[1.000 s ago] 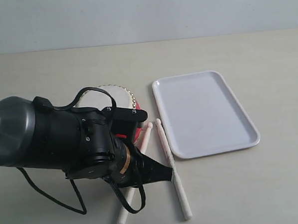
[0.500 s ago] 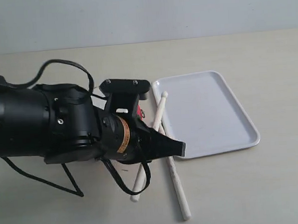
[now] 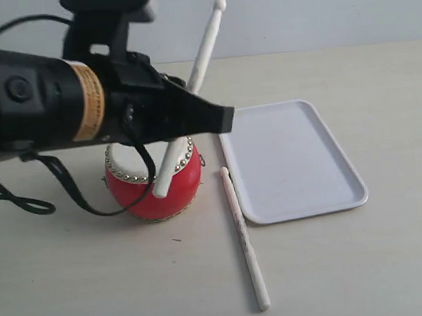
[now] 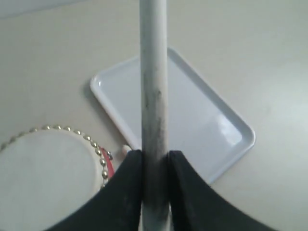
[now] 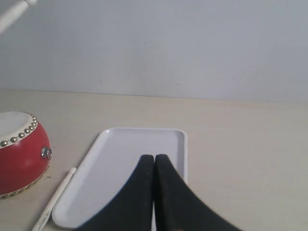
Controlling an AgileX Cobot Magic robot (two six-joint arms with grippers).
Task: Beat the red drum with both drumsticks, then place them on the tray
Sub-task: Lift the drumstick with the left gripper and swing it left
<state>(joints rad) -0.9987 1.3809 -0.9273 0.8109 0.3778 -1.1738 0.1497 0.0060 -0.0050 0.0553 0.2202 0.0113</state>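
My left gripper [image 3: 195,120] [image 4: 155,156] is shut on one drumstick [image 3: 205,48] [image 4: 154,86], held steeply tilted in the air, its rounded tip up high and its butt end hanging in front of the red drum [image 3: 154,189] [image 4: 48,178] [image 5: 19,151]. The second drumstick [image 3: 242,234] [image 5: 54,197] lies on the table between the drum and the white tray [image 3: 289,157] [image 4: 192,115] [image 5: 130,168]. My right gripper [image 5: 154,159] is shut on nothing and is held up short of the tray; it does not show in the exterior view.
The left arm's black body [image 3: 59,102] and its looping cable [image 3: 29,199] fill the left of the exterior view, above and beside the drum. A pale wall [image 3: 317,14] backs the beige table [image 3: 358,263].
The left gripper has lifted its drumstick off the table and swung it up from low and flat to steeply tilted above the drum. The drum is now uncovered. The other stick has not moved.
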